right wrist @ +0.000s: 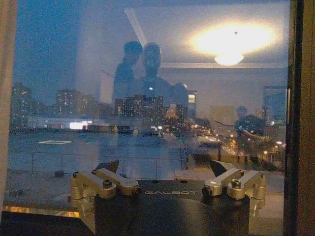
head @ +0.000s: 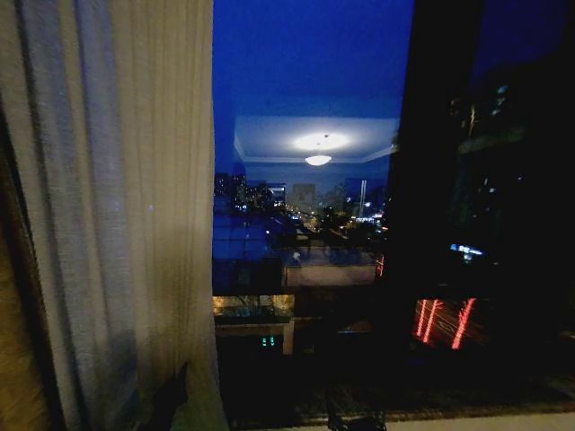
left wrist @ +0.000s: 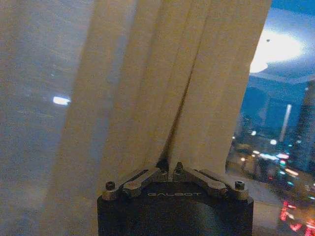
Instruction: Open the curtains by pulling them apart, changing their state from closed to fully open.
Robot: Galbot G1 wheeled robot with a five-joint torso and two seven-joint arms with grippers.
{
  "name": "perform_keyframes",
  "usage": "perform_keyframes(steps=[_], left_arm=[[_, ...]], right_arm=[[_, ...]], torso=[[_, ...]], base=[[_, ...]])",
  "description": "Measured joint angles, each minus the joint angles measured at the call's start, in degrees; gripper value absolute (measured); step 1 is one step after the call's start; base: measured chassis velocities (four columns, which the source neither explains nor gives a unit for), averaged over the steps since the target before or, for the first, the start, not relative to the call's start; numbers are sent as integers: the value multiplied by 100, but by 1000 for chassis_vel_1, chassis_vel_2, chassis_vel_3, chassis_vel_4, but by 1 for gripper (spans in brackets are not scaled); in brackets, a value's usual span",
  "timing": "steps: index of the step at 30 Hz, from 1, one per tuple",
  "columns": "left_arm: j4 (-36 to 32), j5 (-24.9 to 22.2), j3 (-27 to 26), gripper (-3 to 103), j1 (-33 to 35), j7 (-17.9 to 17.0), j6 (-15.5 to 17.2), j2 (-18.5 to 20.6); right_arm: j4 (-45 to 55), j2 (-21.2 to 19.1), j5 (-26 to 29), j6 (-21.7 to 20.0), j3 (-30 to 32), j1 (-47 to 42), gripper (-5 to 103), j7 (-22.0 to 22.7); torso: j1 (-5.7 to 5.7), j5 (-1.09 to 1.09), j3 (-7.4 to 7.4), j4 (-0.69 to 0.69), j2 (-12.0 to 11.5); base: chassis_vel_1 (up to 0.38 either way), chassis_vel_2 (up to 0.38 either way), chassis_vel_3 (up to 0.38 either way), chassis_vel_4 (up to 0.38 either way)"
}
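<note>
- In the head view a sheer cream-white curtain panel hangs gathered at the window's left edge, its vertical pleats bunched close together from the top of the picture down to the sill.
- At the far left, just beside that panel, a strip of thick golden-brown drape shows along the picture's edge.
- The window pane to the right of the panel is uncovered, and through it lie a deep blue night sky and lit city buildings.
- A round ceiling lamp is reflected in the glass near the middle of the pane.
- A dark upright window frame stands right of centre, with red streaks of light low on the glass beyond it.
- In the left wrist view the left gripper is clenched on a fold of the curtain panel; its fingertips meet with the cloth pinched between them, and the pleats fan away from the pinch.
- In the right wrist view the right gripper is held before the bare glass, its two fingers well apart and nothing between them.
- A narrow strip of cream cloth runs along one edge of the right wrist view; whether it is the second panel I cannot tell.
</note>
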Motion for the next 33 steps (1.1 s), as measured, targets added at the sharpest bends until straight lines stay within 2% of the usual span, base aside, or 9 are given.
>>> perform_keyframes(steps=[4, 9, 12, 13, 18, 22, 33], left_arm=[[22, -8, -298, 0, -13, -238, -11, 52], [4, 7, -702, 0, 81, -290, -35, 40], [0, -107, -1290, 0, 235, -309, -75, 23], [0, -107, -1290, 0, 235, -309, -75, 23], [56, -554, -2132, 0, 466, -317, -111, 37], [219, -825, -2490, 0, 521, -312, -121, 144], [931, -1207, -2879, 0, 335, -365, -175, 476]], right_arm=[[-5, 0, -4, 5, -17, 15, 100, -4], [-3, 0, 5, 5, 3, 25, 100, -5], [-12, 0, 14, 5, 8, 66, 100, -5], [-12, 0, 14, 5, 8, 66, 100, -5], [-79, 0, 17, 5, -106, 148, 100, -8], [-122, 0, 17, 5, -197, 193, 100, -14], [-147, 0, 36, 5, -201, 221, 100, -20]], torso=[[0, -2, 0, 0, 0], [0, -1, 0, 1, 0], [0, 0, 0, 0, 0], [0, 0, 0, 0, 0], [0, -1, 0, 1, 0], [0, 0, 0, 1, 0], [0, 0, 0, 0, 0]], base=[[0, 0, 0, 0], [0, 0, 0, 0], [0, 0, 0, 0], [0, 0, 0, 0], [0, 0, 0, 0], [0, 0, 0, 0], [0, 0, 0, 0]])
